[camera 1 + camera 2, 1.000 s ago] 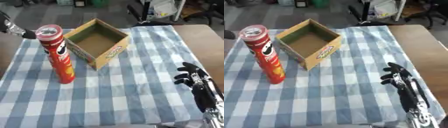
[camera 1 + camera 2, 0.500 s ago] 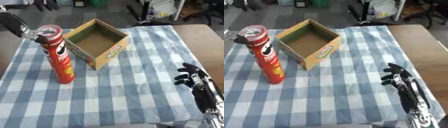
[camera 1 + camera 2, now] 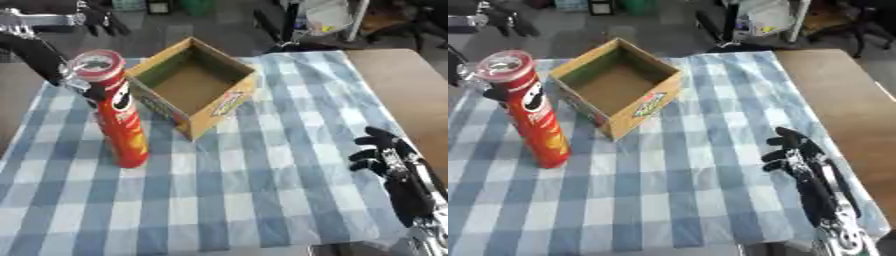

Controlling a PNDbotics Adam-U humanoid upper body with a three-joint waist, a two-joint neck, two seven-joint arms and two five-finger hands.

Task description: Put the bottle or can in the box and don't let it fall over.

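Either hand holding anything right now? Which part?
The left hand is at the top of the red can, just under its lid; whether its fingers have closed cannot be told. The right hand holds nothing.

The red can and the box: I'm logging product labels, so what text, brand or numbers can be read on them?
Red can: a face logo near the top, lettering too blurred to read.
Cardboard box: a red and green label on its front wall, print unreadable.
No other text legible.

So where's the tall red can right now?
The red can stands upright on the checked tablecloth, at the left of the view, just left of the open cardboard box, with the left hand by its top.
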